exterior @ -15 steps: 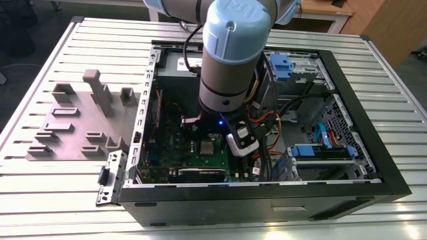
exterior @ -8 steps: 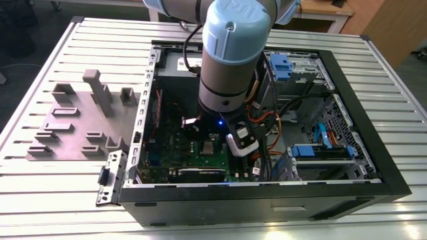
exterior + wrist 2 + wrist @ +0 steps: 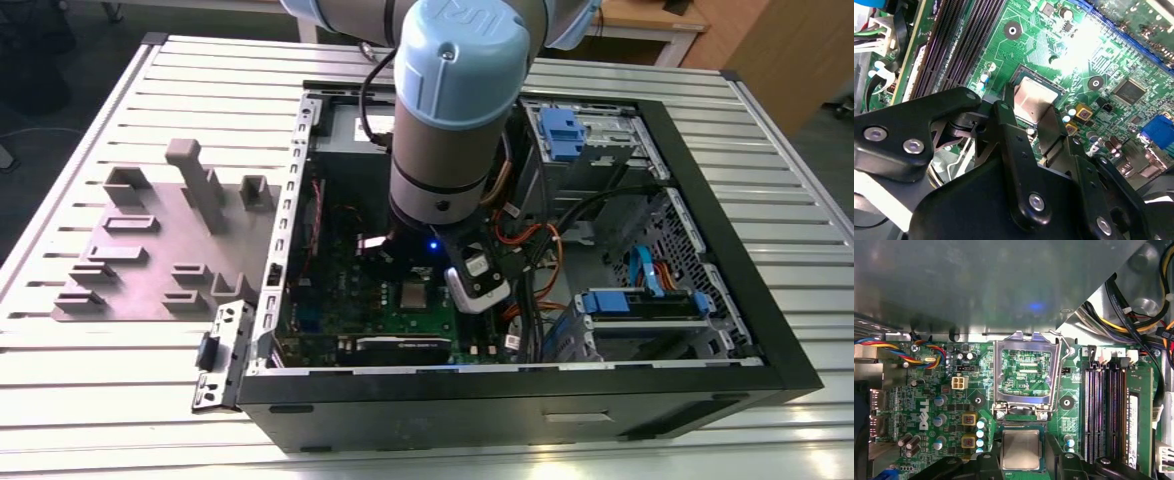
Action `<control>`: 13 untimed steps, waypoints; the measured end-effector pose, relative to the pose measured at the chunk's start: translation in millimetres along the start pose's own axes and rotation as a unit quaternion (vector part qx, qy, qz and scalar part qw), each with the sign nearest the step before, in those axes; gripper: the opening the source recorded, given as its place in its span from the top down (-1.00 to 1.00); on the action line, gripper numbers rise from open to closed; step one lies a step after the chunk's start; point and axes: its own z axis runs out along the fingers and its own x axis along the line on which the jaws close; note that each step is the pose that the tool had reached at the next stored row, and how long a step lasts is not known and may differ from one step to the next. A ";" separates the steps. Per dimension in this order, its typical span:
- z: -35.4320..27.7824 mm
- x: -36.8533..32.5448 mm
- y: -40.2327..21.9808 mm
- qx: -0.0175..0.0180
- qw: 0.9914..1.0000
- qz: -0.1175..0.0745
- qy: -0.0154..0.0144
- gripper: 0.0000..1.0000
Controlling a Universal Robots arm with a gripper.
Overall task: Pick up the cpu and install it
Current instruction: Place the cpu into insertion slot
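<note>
Here the tool (image 3: 1028, 111) straddles the cpu (image 3: 1036, 97) on the motherboard (image 3: 1029, 40); whether clamped, cannot tell.

A ribbed silver-grey aluminium table (image 3: 94, 400) of long parallel slats spreads across the exterior view. Beyond the table's far edge, toward the exterior view's right, stands a pale wooden desk (image 3: 641, 22), with a tall light-brown wooden panel (image 3: 781, 55) just beside it. Off the table's far corner, toward the exterior view's left, lies dark grey floor (image 3: 67, 80). Even light leaves a soft sheen on the slats.
</note>
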 end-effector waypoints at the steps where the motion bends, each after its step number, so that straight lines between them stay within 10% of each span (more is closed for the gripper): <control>1: 0.0 0.0 0.0 0.000 1.000 0.000 0.000 0.08; 13: 2.0 0.4 -0.1 -0.001 1.000 -0.001 0.000 -0.07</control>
